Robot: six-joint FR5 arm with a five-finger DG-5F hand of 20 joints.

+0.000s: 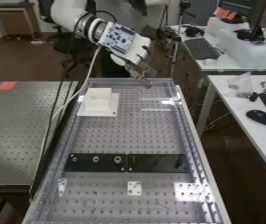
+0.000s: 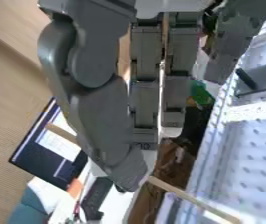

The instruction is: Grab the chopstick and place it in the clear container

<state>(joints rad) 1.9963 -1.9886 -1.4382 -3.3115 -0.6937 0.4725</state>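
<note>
In the high view the hand [image 1: 141, 68] is above the bench's far end, right of the white block. Large in the wrist view, the hand [image 2: 104, 116] has its thumb bent in towards the curled fingers. A pale wooden chopstick [image 2: 191, 199] is pinched there and sticks out on both sides of the thumb, its middle hidden behind the thumb's tip. See-through raised edges [image 1: 192, 145] run round the perforated bench top; whether they belong to the clear container I cannot tell.
A white block on a square base [image 1: 100, 102] stands at the bench's far left. Across the middle lies a black bar [image 1: 127, 163] with round fittings. To the right, a side table [image 1: 233, 107] carries a mouse and a crumpled clear bag.
</note>
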